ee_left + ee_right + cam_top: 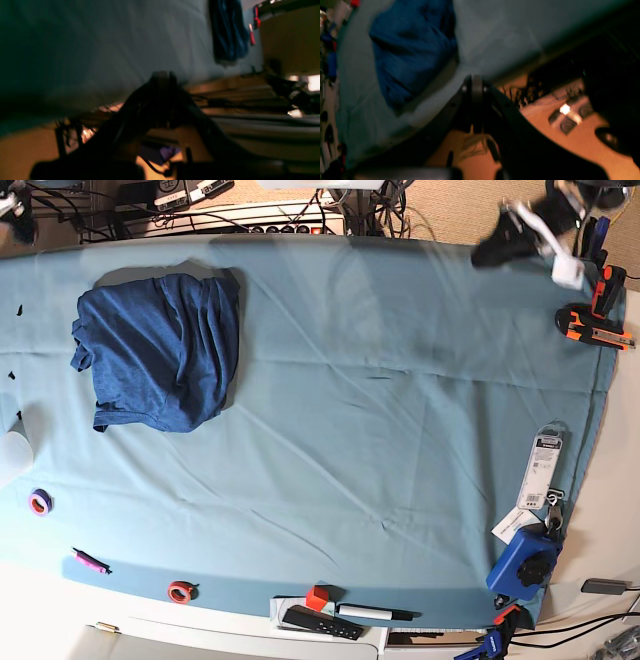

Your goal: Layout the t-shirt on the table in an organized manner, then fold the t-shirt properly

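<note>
t-shirt (pixel 155 355): i see it bunched in a loose heap near the far left corner of the table, partly folded over itself with wrinkles and one sleeve sticking out toward the left edge. not spread flat.
table (pixel 380 410): covered in light teal cloth, creased in places, white edge showing along the near side.
left gripper (pixel 162 77): my left wrist view is blurred, but the two dark fingers meet at the tip, so i read it as closed with nothing between them. it hangs past the table edge, over the floor and cables, well apart from the shirt, which shows small at the top of that view.
right gripper (pixel 474 81): fingers pressed together, closed and empty. it sits just off the table edge, with the shirt near it on the cloth but not touching.
arm in base view (pixel 530 230): i see a blurred black and white arm part at the far right corner, above the cloth.
near edge: a red tape roll (pixel 181 591), a pink marker (pixel 90 561), a small red block (pixel 317 598), a black remote (pixel 320 622) and a pen (pixel 375 613).
left edge: a purple tape ring (pixel 40 501).
right edge: an orange and black tool (pixel 592 327), a packaged card (pixel 543 468), and a blue clamp (pixel 525 562) at the near right corner.
</note>
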You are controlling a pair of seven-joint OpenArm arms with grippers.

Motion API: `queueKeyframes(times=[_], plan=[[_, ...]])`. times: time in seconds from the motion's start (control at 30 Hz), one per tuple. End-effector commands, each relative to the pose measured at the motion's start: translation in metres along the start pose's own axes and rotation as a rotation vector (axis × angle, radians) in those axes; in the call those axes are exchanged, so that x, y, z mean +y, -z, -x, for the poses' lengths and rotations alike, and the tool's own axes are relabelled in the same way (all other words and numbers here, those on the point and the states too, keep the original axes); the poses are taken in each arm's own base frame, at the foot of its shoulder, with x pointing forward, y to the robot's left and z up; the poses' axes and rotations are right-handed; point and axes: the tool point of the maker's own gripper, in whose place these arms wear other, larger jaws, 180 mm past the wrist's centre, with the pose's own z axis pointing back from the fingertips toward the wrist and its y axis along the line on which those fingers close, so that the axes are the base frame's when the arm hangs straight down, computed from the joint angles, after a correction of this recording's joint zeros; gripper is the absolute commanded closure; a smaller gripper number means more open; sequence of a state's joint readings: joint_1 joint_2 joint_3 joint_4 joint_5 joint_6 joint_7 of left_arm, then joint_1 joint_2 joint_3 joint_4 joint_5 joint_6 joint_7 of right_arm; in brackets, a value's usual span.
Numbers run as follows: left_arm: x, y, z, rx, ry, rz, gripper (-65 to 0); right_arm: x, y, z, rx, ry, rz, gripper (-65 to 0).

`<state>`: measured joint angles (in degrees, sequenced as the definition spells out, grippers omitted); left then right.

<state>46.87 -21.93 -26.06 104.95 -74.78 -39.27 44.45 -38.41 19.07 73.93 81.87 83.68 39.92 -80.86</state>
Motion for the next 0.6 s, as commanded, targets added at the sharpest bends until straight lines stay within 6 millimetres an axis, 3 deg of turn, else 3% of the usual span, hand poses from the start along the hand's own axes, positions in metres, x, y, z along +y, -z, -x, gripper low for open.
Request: queueKeyframes(times=[0.0,0.13,0.37,0.47,0.57], plan=[[-0.006,-0.005,-0.002,-0.005,-0.003,0.022,0.0,0.004,-0.003,-0.009,0.004,-0.037,-0.009,0.0],[-0.006,-0.014,0.026,0.121,-0.021,0.009,0.0,0.012,0.01,0.03,0.164,-0.031,-0.044,0.0],[0.001,-0.034,0.044,0.234,-0.023,-0.021,0.0,0.045,0.042,0.103,0.429,-0.017,-0.179,0.0],[0.013,-0.043,0.052,0.282,-0.026,-0.053,0.0,0.052,0.048,0.137,0.559,-0.04,-0.194,0.0],[0.033,-0.055,0.064,0.341,-0.031,-0.114,0.0,0.045,0.05,0.172,0.701,-0.109,-0.148,0.0]])
